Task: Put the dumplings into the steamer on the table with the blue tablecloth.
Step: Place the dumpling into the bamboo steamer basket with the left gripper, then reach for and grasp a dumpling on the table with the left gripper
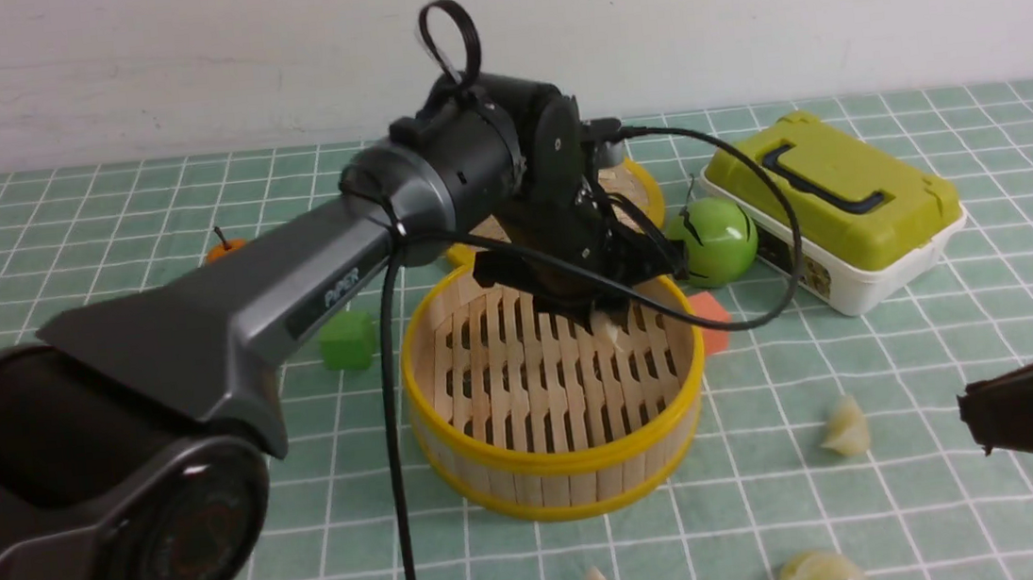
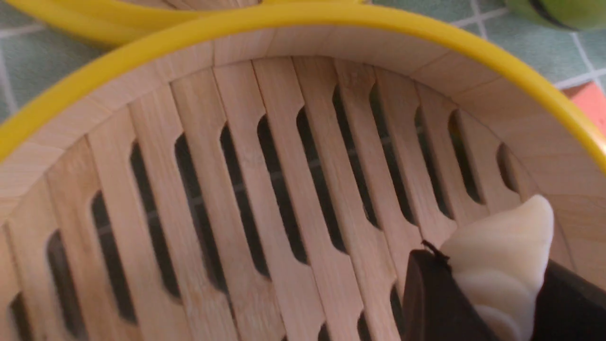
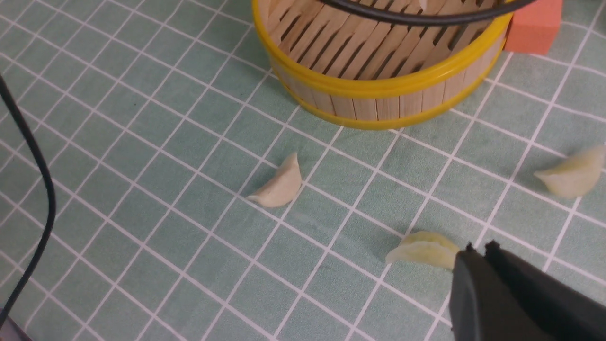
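On the checked cloth (image 1: 93, 226) three dumplings (image 1: 844, 427) lay near the steamer (image 1: 561, 461); inside it the left gripper (image 2: 492, 279) pinched a fourth dumpling (image 2: 509, 241), light and likely slippery, across its plump middle, while the right gripper (image 3: 478, 251) sat closed.

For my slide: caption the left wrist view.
Left gripper holds a dumpling inside the steamer, close to its wall.
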`<act>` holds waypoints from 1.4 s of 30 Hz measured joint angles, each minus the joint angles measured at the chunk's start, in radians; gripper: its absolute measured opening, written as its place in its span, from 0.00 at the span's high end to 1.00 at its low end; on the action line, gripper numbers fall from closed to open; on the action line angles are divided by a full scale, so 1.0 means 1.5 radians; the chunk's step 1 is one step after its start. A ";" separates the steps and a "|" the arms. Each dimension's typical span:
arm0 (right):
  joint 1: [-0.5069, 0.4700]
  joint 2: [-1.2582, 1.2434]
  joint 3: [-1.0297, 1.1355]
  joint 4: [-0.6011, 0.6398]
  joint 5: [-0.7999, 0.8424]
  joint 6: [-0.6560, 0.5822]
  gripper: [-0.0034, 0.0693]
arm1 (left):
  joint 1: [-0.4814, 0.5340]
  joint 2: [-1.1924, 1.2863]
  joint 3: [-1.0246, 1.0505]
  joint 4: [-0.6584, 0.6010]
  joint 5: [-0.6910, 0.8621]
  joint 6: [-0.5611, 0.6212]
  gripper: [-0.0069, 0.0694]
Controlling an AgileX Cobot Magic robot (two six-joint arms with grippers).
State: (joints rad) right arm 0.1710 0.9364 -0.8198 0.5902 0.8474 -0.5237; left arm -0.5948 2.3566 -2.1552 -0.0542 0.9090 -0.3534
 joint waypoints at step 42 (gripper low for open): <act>0.000 -0.171 0.000 -0.113 0.000 0.110 0.90 | -0.161 -0.385 0.553 -0.008 -0.029 -0.010 0.24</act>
State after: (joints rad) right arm 0.1710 0.6795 -0.8198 0.4204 0.8471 -0.3589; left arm -0.8366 1.7796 -1.3256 -0.0661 0.8649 -0.3689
